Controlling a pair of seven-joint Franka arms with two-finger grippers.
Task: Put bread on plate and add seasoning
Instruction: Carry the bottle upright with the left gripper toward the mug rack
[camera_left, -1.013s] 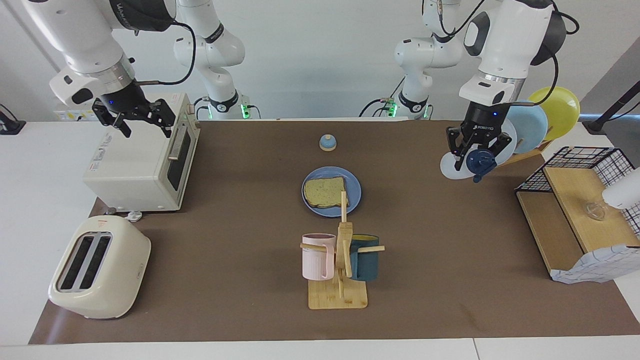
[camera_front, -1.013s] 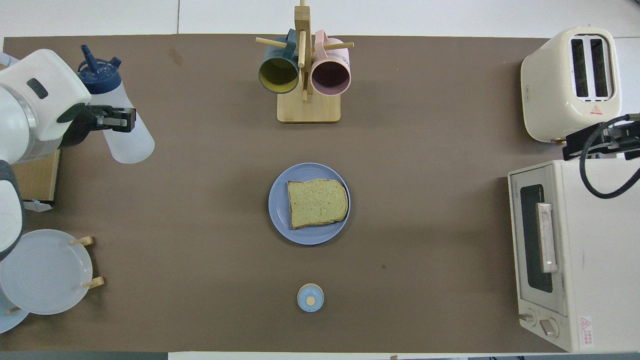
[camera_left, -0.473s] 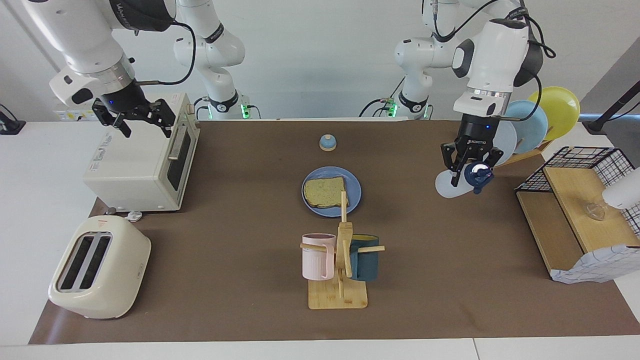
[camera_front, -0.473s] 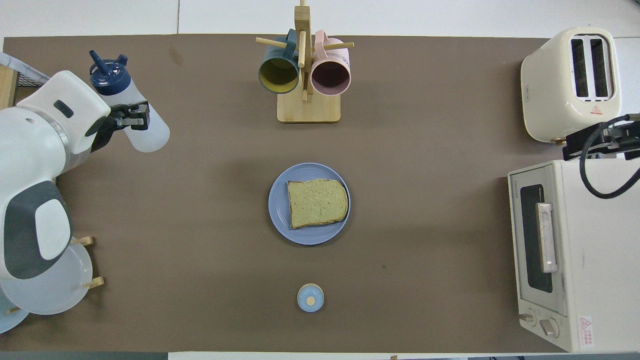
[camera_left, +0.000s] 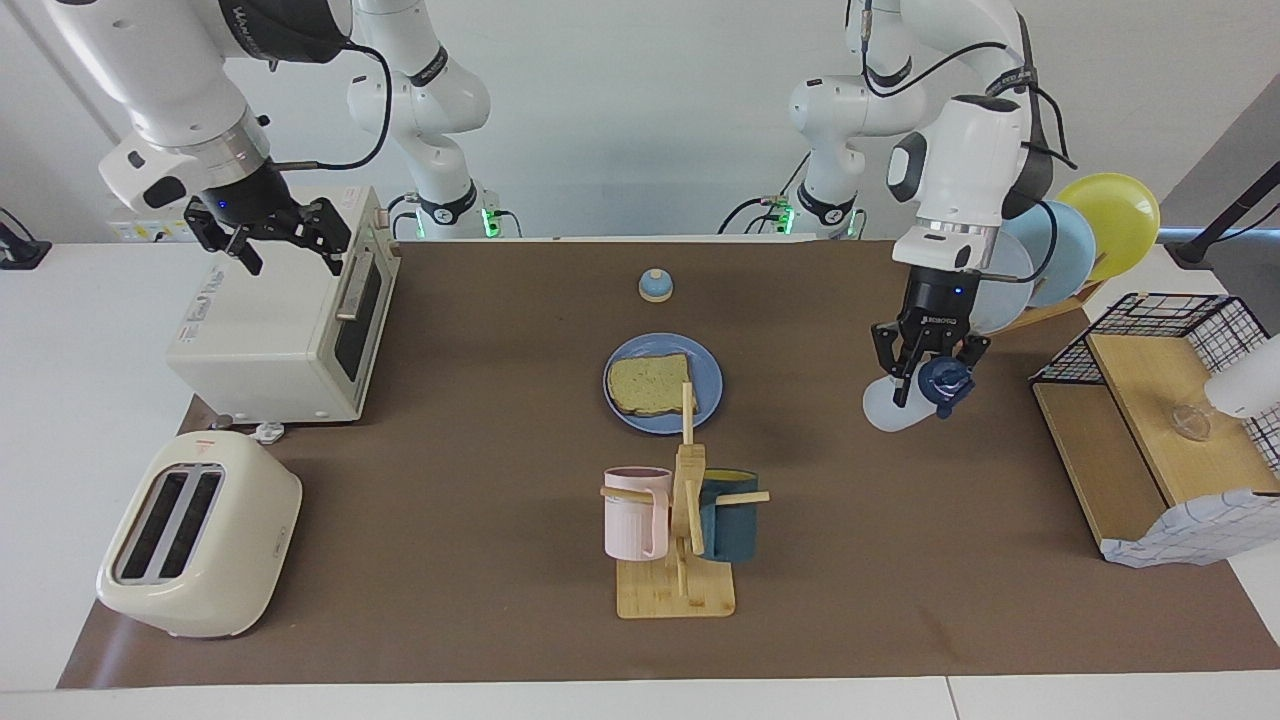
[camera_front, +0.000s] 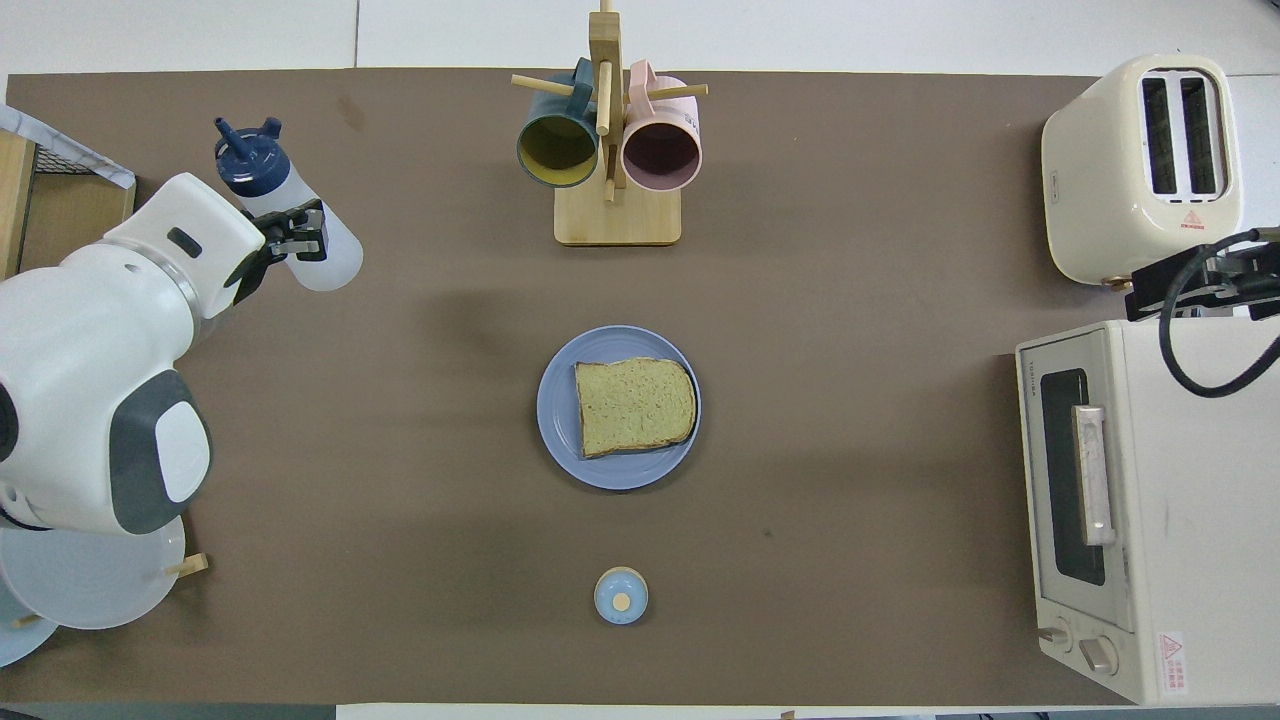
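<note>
One arm works: the left gripper (camera_left: 922, 385), clamped on the translucent white navy-capped seasoning bottle (camera_left: 905, 398), should lower it to the table and let go; right gripper (camera_left: 290, 243) waits open

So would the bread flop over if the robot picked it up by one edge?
Probably a little. The bread is one thin slice lying flat on the plate, so it would likely sag and weigh very little. Its brown crust may stiffen the edges, but a hard pinch could probably tear or dent it.
</note>
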